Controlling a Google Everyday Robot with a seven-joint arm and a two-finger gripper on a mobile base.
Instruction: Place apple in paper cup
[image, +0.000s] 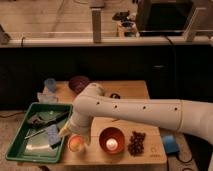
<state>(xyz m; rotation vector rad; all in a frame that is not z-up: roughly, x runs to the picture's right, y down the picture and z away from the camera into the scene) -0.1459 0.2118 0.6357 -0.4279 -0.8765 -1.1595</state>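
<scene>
The paper cup is small with a pale rim and stands near the table's front edge, left of the orange bowl. An orange-yellow round shape, the apple, shows inside its rim. My gripper is at the end of the white arm, directly above the cup and very close to it. The arm's wrist covers most of the gripper.
An orange-brown bowl with something pale in it stands right of the cup, and dark grapes lie further right. A green tray with utensils sits at the left. A light blue cup and a purple bowl stand at the back. A blue object is at the right edge.
</scene>
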